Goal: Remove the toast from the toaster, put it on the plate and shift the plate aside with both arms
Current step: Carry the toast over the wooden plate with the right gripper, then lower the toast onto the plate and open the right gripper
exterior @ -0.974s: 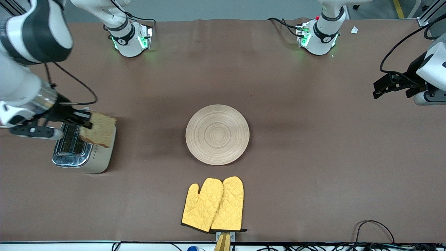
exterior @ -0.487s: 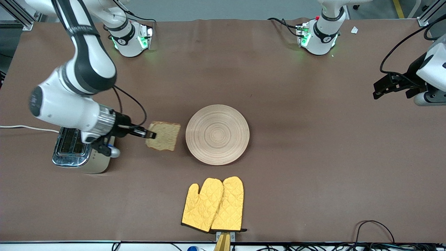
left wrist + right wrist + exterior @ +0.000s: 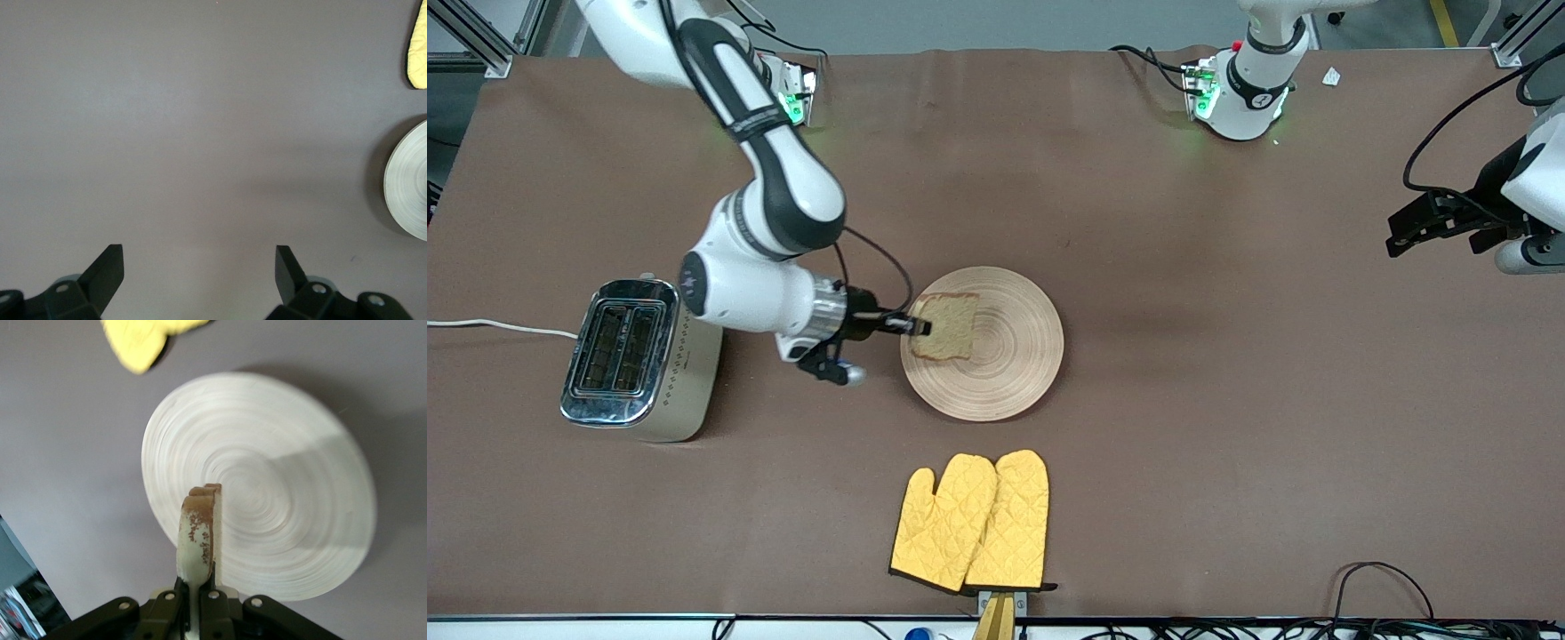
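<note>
Gripping the toast (image 3: 945, 325) over the plate (image 3: 1014, 373), right pincer (image 3: 914, 324); left pincer (image 3: 200, 267) waits, spread.

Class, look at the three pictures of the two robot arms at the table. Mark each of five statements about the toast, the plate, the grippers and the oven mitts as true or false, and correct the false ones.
1. The right gripper is shut on the toast. True.
2. The toast is in the toaster. False: it is held over the plate.
3. The left gripper is open over bare table. True.
4. The oven mitts lie on the plate. False: they lie on the table, nearer the front camera than the plate.
5. The left gripper holds the plate's rim. False: it holds nothing, at the left arm's end of the table.
</note>
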